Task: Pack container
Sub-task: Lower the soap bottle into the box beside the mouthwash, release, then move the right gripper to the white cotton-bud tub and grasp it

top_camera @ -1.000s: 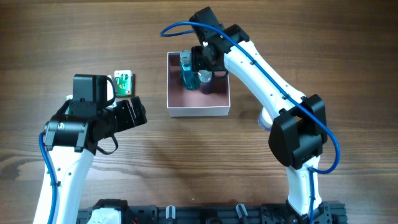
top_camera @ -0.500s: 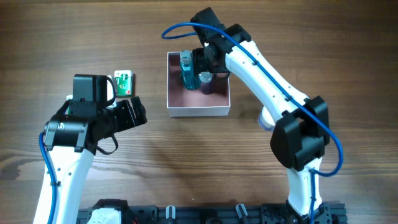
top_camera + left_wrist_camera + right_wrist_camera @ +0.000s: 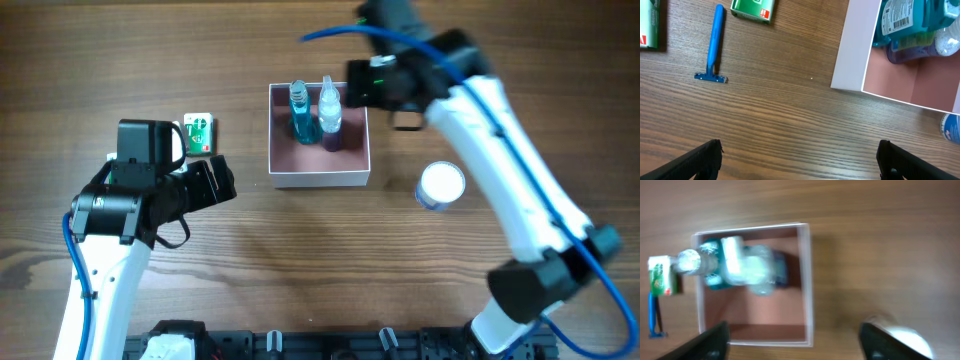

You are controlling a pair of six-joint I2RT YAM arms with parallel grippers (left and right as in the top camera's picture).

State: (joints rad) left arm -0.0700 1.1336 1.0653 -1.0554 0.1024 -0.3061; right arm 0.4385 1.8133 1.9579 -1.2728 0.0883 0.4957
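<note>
The container (image 3: 318, 181), a shallow white box with a pink inside, sits at the table's middle; it shows in the left wrist view (image 3: 852, 50) and the right wrist view (image 3: 808, 280). A blue bottle (image 3: 301, 116) and a clear bottle with purple liquid (image 3: 329, 116) stand in its far half. My right gripper (image 3: 370, 85) is open and empty, raised just right of the box's far corner (image 3: 795, 340). My left gripper (image 3: 216, 185) is open and empty over bare wood left of the box (image 3: 800, 160).
A green packet (image 3: 200, 135) lies left of the box, with a blue razor (image 3: 715, 42) beside it and another packet (image 3: 647, 25) at the edge. A white-capped round jar (image 3: 441, 185) stands right of the box.
My right gripper has drawn back from over the bottles in the box, up and to the right, blurred. The clear bottle now stands free in the box. The left arm has not moved.
</note>
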